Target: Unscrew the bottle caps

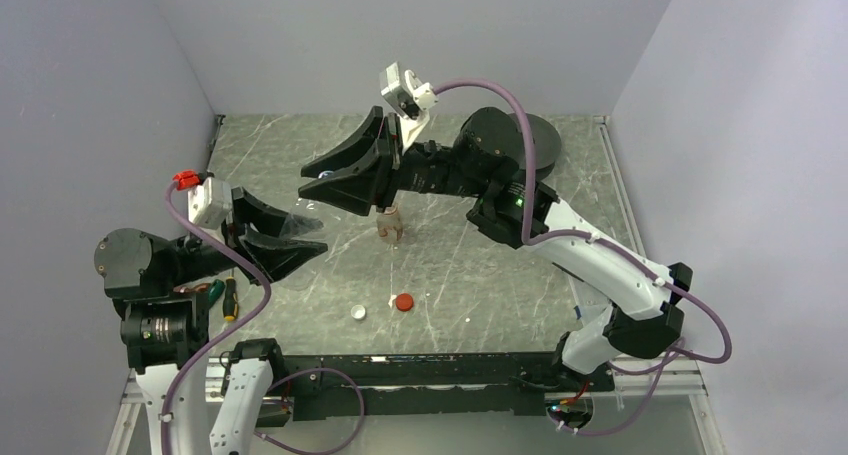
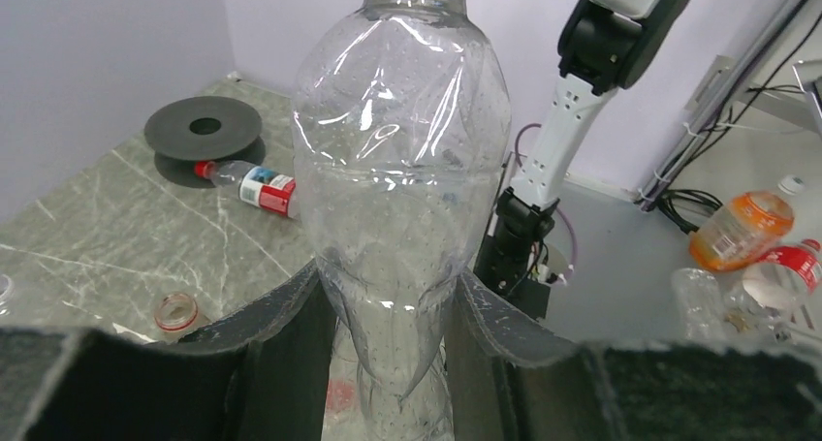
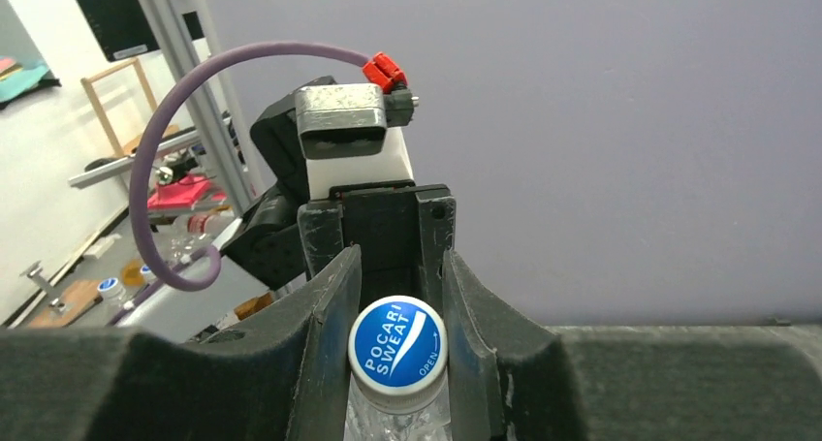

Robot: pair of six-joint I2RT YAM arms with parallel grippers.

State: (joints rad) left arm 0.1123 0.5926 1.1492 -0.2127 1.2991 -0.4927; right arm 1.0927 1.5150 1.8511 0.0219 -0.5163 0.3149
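Gripping the clear bottle [image 2: 397,150] around its narrow waist with the left gripper [image 2: 388,305], closed only as far as the plastic allows, to stop the body from turning. Clamped snugly on the blue-topped cap [image 3: 397,356] with the right gripper [image 3: 398,300], facing the left one head-on, ready to roll the wrist and work the thread loose. Held in the air above the table [image 1: 500,275], between both arms. Lying loose nearer the arm bases: a red cap [image 1: 403,302] and a white cap [image 1: 358,312], likely finished. Probably next: the labelled bottle [image 2: 262,187] lying beside the black disc [image 2: 204,128], capped.
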